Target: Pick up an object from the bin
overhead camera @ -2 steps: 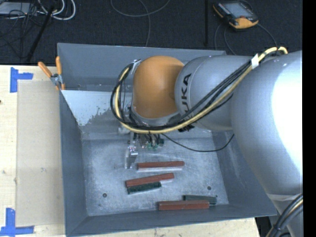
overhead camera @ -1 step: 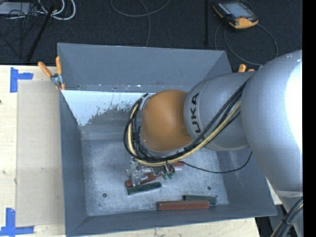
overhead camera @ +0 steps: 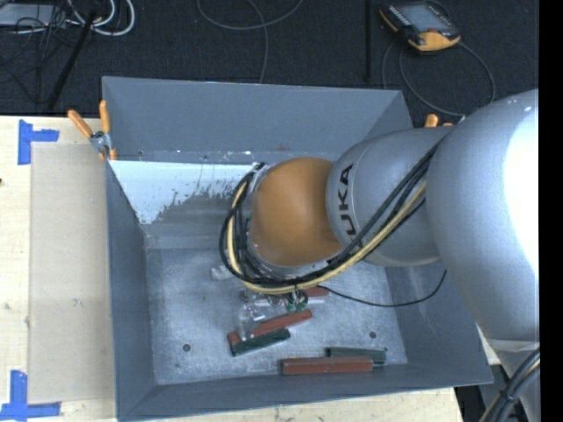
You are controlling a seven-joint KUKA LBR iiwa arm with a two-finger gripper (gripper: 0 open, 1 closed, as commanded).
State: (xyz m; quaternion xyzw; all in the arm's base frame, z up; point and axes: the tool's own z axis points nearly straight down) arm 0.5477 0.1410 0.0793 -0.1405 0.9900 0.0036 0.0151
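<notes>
Near the middle of the bin's [overhead camera: 132,306] floor, toward its front wall, the gripper [overhead camera: 264,309] hung below the arm's orange cover [overhead camera: 295,209], over a short red-brown bar [overhead camera: 286,321] and a dark green bar [overhead camera: 258,342] lying side by side. Whether it was released or clenched could not be told. Closer to the front wall lay a longer red-brown bar [overhead camera: 325,367], with a second green bar [overhead camera: 356,353] just beside it.
</notes>
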